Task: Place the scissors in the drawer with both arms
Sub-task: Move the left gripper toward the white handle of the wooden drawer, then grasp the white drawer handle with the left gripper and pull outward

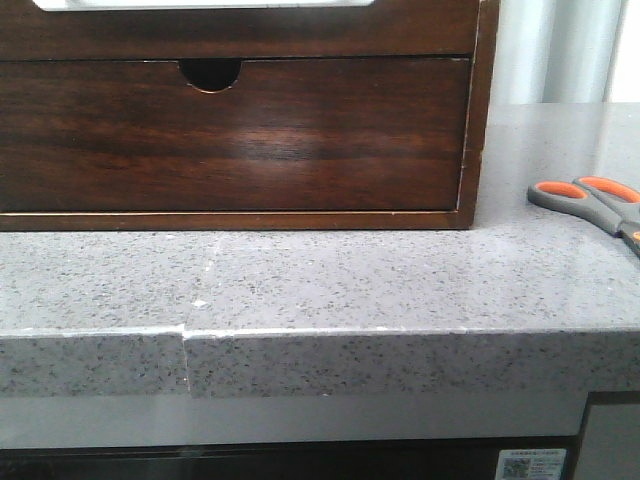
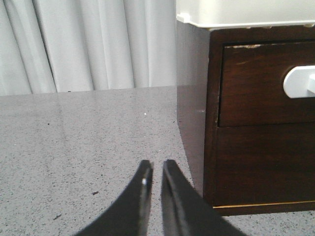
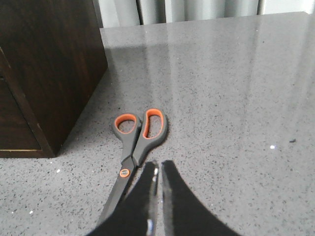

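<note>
"Two grippers, and neither holds anything. How far along is this?"

"Barely begun, I'd judge. The right gripper hovers low over the speckled grey stone worktop with its dark fingers drawn nearly together, only a thin slit between them. Just beside and partly under them lies the small pair of scissors with grey plastic handles and orange-lined finger loops, flat on the worktop, untouched."

"And the left?"

"The left gripper is likewise narrowed to a sliver and empty, near the corner of the dark brown glossy wooden cabinet. The wide dark brown drawer with the long pale round-cornered cutout sits flush in the cabinet, so it looks closed. Below it, in the front view, is a similar lower drawer with a small semicircular notch, also closed."

"So what remains?"

"Everything, as far as I can see: opening the drawer, picking up the scissors, placing them inside."

"How do the scissors look?"

"Blades shut, loops pointing away from the right gripper. They lie close to the cabinet's side, apart from it. In the front view only the handles show at the right edge."
</note>
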Robot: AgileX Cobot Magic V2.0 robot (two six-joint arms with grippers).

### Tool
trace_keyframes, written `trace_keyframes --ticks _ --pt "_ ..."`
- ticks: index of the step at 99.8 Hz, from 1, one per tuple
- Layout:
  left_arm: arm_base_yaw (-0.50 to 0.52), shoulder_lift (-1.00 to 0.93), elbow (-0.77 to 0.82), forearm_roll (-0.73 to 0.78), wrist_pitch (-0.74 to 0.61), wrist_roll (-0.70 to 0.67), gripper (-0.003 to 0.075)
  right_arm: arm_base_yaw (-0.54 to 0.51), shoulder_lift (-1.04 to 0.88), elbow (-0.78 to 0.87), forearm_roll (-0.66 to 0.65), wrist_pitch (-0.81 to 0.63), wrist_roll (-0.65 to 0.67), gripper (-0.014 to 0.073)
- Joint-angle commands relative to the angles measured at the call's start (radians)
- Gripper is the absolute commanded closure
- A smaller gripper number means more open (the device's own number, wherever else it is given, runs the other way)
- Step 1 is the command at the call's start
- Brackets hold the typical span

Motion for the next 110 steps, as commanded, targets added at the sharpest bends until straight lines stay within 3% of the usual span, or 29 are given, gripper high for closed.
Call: trace_keyframes --ticks 1,9,16,30,66,110 --pt "-0.001 0.038 -0.037 -0.002 -0.123 -0.003 0.0517 -0.007 0.017 -0.035 0.005 -0.025 -0.003 0.0635" --pt "-0.001 0.059 -0.037 -0.002 -0.202 -0.003 0.0370 -0.007 0.017 -0.035 0.005 0.013 -0.003 0.0635" --pt "-0.001 0.078 -0.037 0.008 -0.281 -0.003 0.0319 -0.007 0.017 -0.035 0.005 0.011 -0.003 0.0635" --pt "-0.020 0.120 -0.037 0.203 -0.351 -0.003 0.0319 -0.007 0.017 -0.035 0.005 0.010 -0.003 0.0635" --pt "-0.177 0.231 -0.091 0.779 -0.398 -0.003 0.0319 -0.007 0.017 -0.035 0.005 0.008 -0.003 0.0635" --pt "-0.268 0.455 -0.261 0.990 -0.362 0.005 0.0321 -0.007 0.017 -0.035 0.005 0.006 -0.003 0.0635"
